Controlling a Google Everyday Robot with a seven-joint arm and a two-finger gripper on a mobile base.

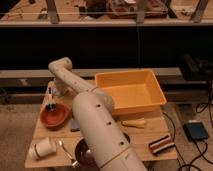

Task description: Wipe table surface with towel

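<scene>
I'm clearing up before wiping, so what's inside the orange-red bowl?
The claw hangs behind the orange-red bowl. The dark end of a utensil lies in the bowl at its back left; the rest of the visible inside looks bare.

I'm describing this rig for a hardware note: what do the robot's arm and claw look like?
The arm is a chain of thick, rounded off-white tubes with bulbous joints. The nearest segment carries a row of small dark dots. No loose cables show on the arm. The claw, small and pale greyish, is behind the orange-red bowl.
</scene>
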